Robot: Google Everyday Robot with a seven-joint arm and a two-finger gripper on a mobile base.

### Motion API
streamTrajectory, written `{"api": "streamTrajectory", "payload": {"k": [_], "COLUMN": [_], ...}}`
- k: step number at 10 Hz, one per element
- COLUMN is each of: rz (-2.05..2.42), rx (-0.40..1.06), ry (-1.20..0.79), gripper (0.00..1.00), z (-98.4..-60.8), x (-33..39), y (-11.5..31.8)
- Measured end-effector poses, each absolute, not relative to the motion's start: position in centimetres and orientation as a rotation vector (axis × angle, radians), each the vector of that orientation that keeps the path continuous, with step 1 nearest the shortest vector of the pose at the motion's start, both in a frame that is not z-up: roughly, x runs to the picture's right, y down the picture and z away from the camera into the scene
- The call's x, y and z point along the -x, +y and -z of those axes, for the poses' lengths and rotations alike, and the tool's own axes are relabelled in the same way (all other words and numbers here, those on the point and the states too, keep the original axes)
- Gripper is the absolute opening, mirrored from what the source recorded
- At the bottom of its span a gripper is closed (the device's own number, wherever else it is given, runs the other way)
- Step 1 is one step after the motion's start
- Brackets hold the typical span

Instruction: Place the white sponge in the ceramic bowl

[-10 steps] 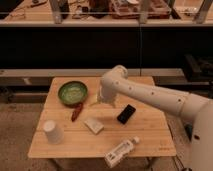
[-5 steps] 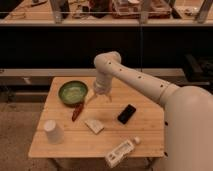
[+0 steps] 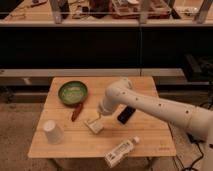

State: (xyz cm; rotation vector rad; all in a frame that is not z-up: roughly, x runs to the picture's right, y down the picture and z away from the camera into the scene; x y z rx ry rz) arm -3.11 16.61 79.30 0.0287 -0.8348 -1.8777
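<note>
The white sponge (image 3: 93, 125) lies flat on the wooden table (image 3: 150, 137), near its middle. The ceramic bowl (image 3: 73, 92), green-rimmed with a paler inside, stands at the table's back left. My gripper (image 3: 99, 116) hangs at the end of the white arm (image 3: 150, 105), which reaches in from the right. It is just above the sponge's far right corner, very close to it or touching it. The bowl is up and to the left of the gripper.
A black phone (image 3: 126, 114) lies right of the gripper, partly under the arm. A red elongated object (image 3: 76, 112) lies between bowl and sponge. A white upside-down cup (image 3: 52, 132) stands front left. A white-labelled bottle (image 3: 121, 151) lies at the front edge.
The gripper has come down from beside the bowl's right edge to just above the sponge. The sponge, bowl and other objects have not moved.
</note>
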Motion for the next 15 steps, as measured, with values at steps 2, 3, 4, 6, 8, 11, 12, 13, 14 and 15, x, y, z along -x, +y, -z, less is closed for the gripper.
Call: {"api": "streamTrajectory", "payload": {"k": [2, 3, 4, 6, 8, 11, 12, 13, 14, 15], "rz": [1.884, 1.892, 1.905, 1.93, 1.902, 1.836, 1.83, 1.831, 1.83, 1.829], "rx": [-0.006, 0.009, 0.034, 0.083, 0.144, 0.253, 0.282, 0.288, 0.287, 0.281], "ry": [-0.74, -0.687, -0.621, -0.51, -0.507, -0.625, -0.672, -0.692, -0.706, -0.728], "gripper": [0.8, 0.8, 0.8, 0.8, 0.8, 0.8, 0.8, 0.8, 0.8, 0.8], "z": [-79.1, -79.0, -78.9, -79.6, -81.6, -84.0, -84.2, -84.2, -84.1, -84.0], "x": [3.9, 4.4, 5.2, 7.0, 7.7, 5.4, 4.7, 4.6, 4.4, 4.2], "y": [17.4, 16.9, 15.7, 12.6, 10.8, 12.0, 12.6, 12.8, 13.1, 13.4]}}
